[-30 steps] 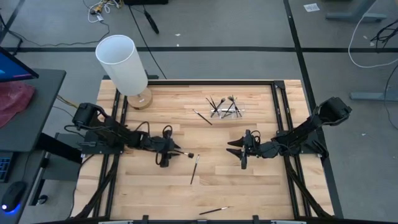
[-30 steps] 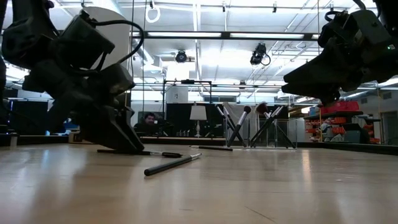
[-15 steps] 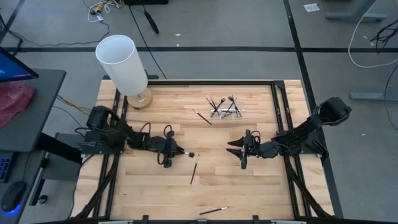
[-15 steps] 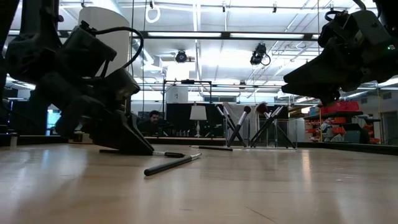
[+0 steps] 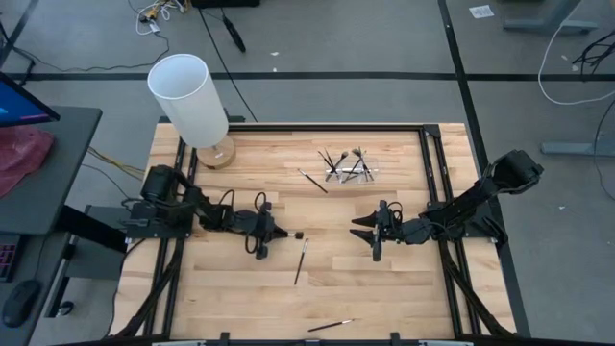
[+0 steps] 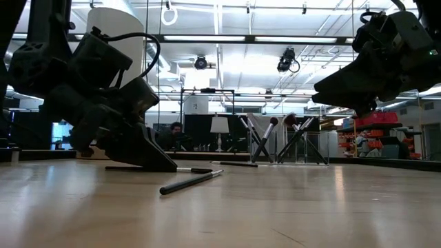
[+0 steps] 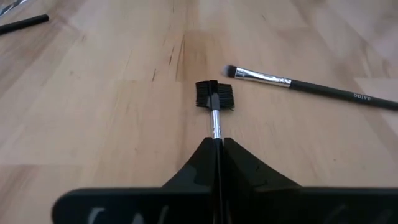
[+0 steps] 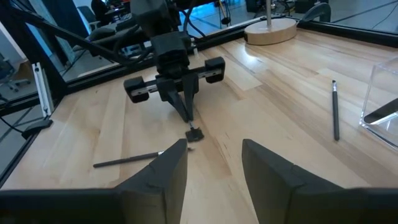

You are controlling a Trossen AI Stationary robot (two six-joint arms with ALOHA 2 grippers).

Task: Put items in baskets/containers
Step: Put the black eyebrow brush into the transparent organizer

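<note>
Pinching a comb-tipped brush [image 7: 214, 99] flat against the table [image 5: 404, 279] with the left gripper [image 5: 273, 234] clamped tight on its handle, well inside the left rail, a second brush [image 5: 300, 260] lying just beside the tip. Hovering over bare wood at centre-right with the right gripper [image 5: 369, 231] spread apart and carrying nothing. Standing near the far edge, the clear holder [image 5: 348, 171] bristling with brushes, one loose brush [image 5: 312, 181] beside it and another [image 5: 332, 326] lying near the front edge.
</note>
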